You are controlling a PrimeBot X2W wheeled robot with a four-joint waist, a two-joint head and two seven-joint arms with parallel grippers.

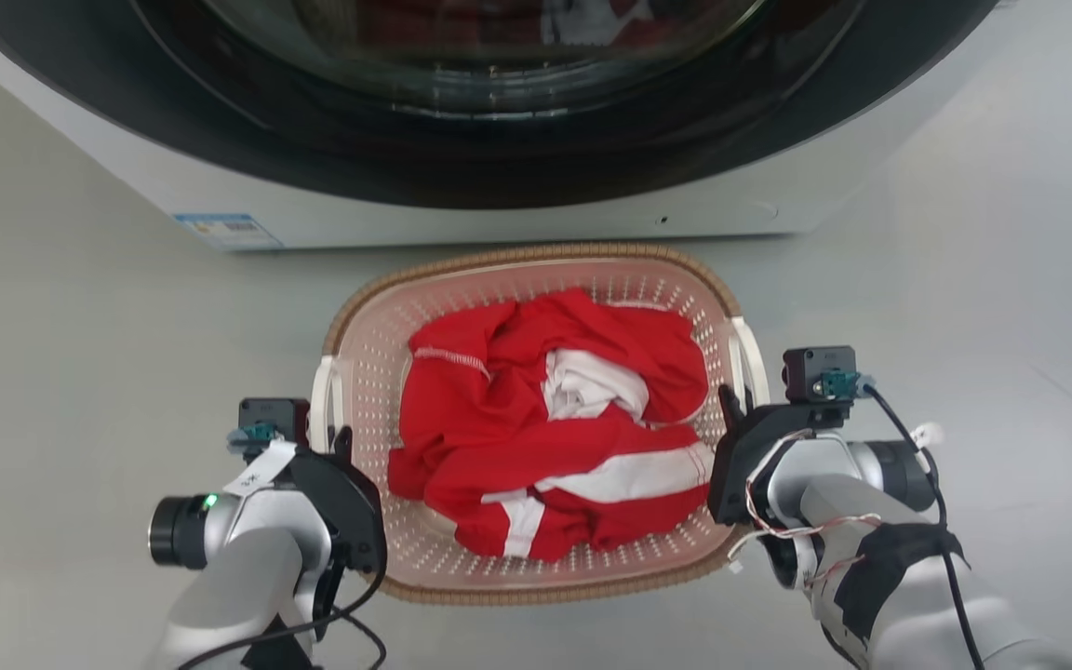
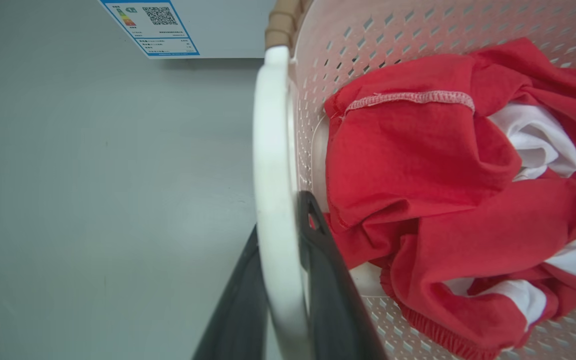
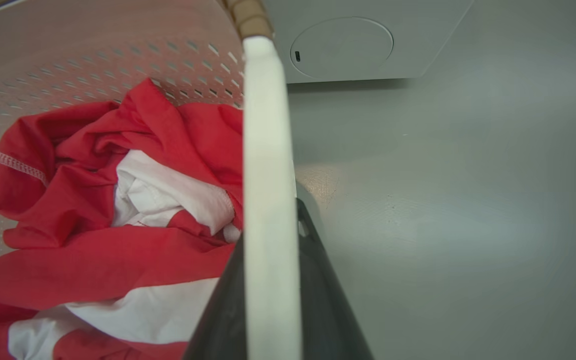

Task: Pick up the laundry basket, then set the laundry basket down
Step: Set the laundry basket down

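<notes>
Left gripper (image 2: 280, 215) jaws closed on laundry basket (image 1: 364, 372) left white handle (image 2: 273, 150); right gripper (image 3: 268, 225) likewise on right handle (image 3: 265, 125). Red-and-white clothing (image 1: 545, 428) inside; washing machine (image 1: 499, 219) just behind.

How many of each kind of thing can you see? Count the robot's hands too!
Laundry basket: 1
White handles: 2
Red-and-white clothes pile: 1
Washing machine: 1
Grippers: 2, left gripper and right gripper
Total: 7
</notes>
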